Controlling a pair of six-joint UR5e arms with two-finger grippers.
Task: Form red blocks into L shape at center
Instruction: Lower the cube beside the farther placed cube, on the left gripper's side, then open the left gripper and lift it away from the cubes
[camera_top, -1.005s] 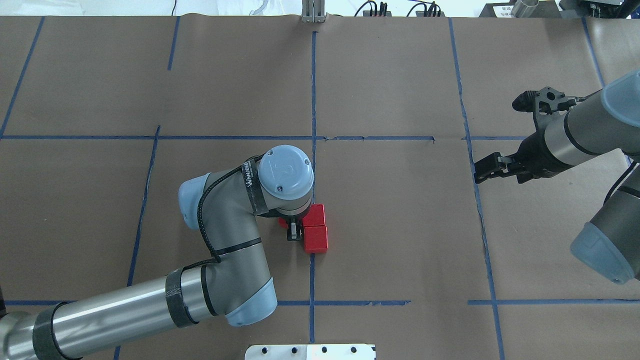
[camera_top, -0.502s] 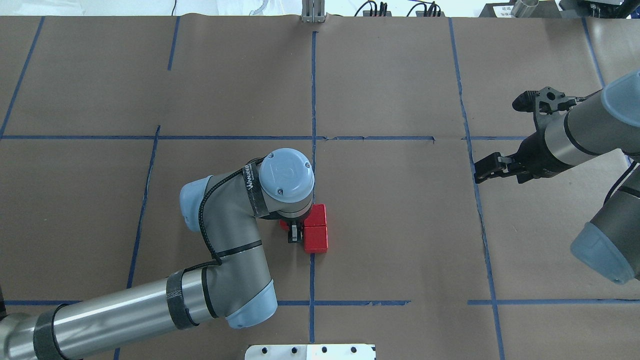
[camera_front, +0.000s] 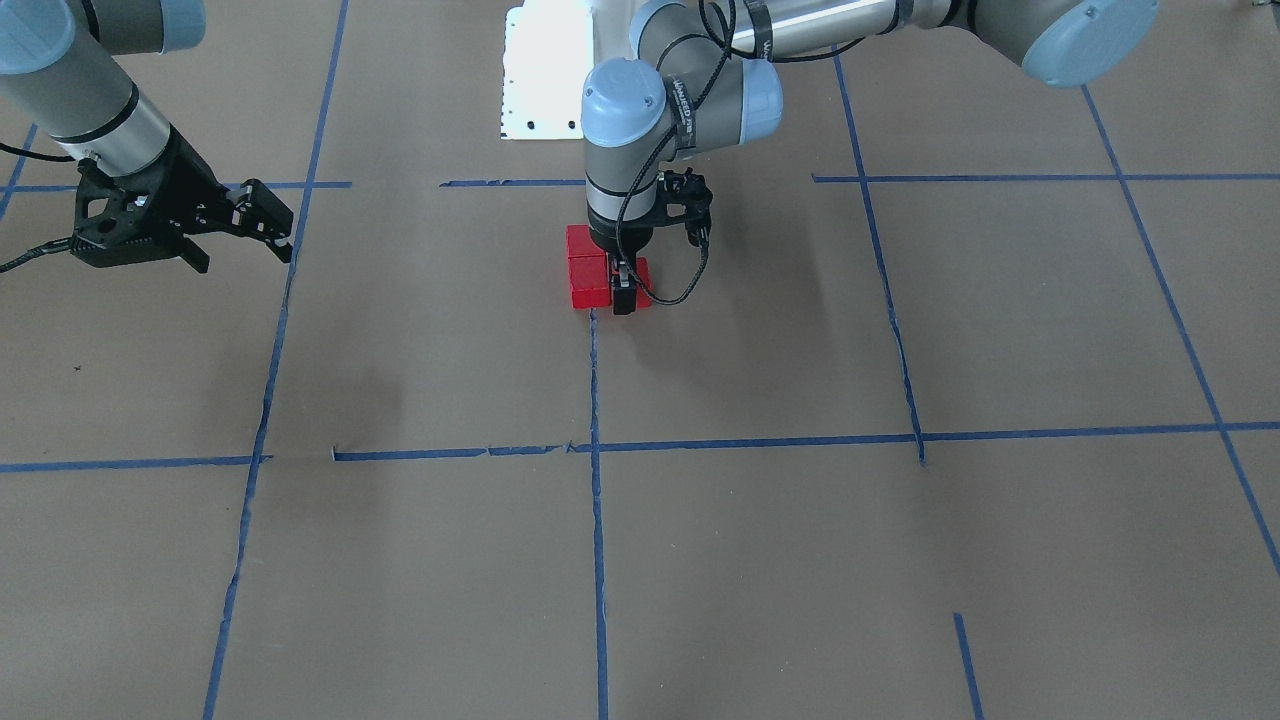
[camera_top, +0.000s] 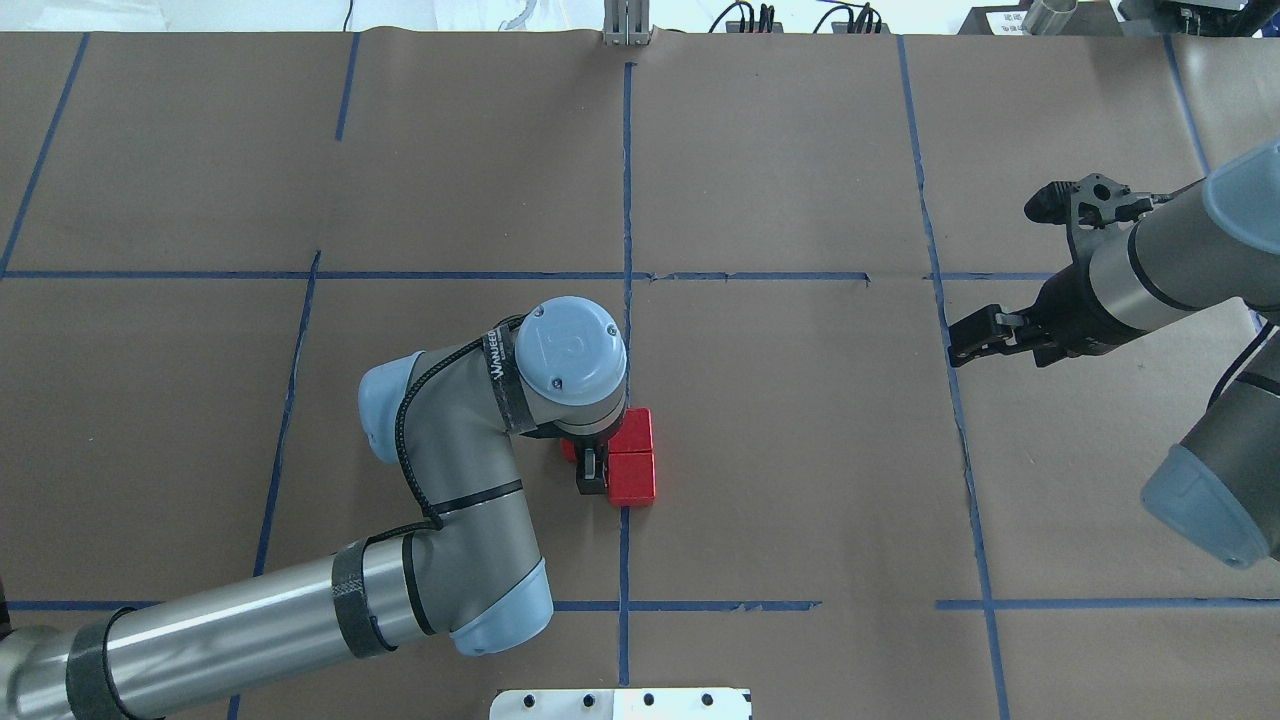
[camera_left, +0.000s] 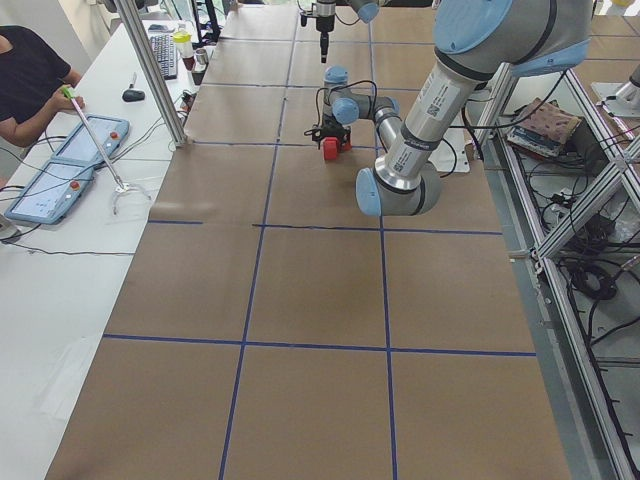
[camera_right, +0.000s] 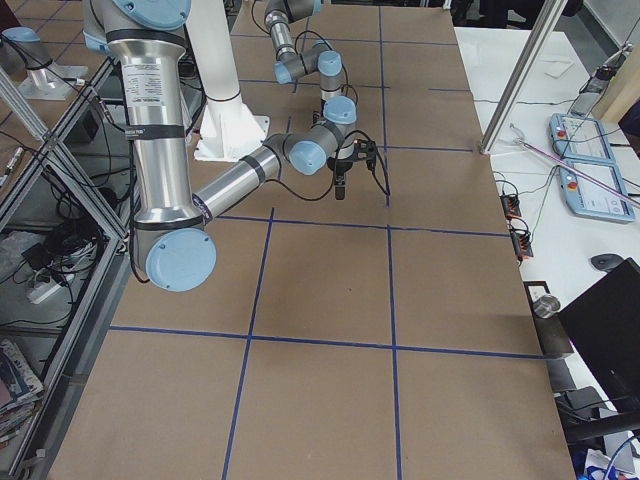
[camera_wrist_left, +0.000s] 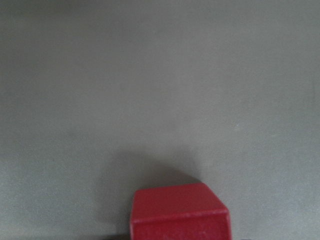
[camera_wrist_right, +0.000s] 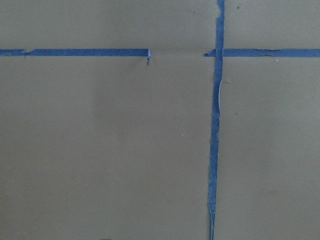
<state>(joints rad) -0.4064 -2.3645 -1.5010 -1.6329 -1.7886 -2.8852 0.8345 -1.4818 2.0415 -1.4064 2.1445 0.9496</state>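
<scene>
A: What is changing at the center (camera_top: 700, 440)?

B: Very little. Over the last second the left claw (camera_front: 634, 290) is staying more or less in place beside the two red blocks (camera_top: 632, 478) lying end to end along the tape line (camera_top: 626, 180). A sliver of paper was showing between its visible finger (camera_top: 591, 472) and that pair; now it is closing up, and the finger is sitting against them.

A: And the third block (camera_wrist_left: 180, 210)?

B: It is sitting low under the wrist, just left of the pair, beside the one farther from the base (camera_top: 620, 703). Overhead is mostly hiding it. The wrist view is showing it centred at the bottom edge.

A: Is the claw pinching it?

B: It is straddling it, with one finger standing between it and the pair. The other finger is hidden, so I cannot tell whether it is gripping or letting go.

A: Right claw (camera_top: 955, 342)?

B: It is hanging well apart over the right side of the bench (camera_top: 800, 520), fingers spread, carrying nothing, and not moving since a second ago.

A: Meaning for the task?

B: I am reading this as the last placement, with the foot of the L going in. Any release still to come and lifting clear are probably what is remaining. My worry is that the wedged finger may be leaving a gap, or dragging a block on the way up.
</scene>
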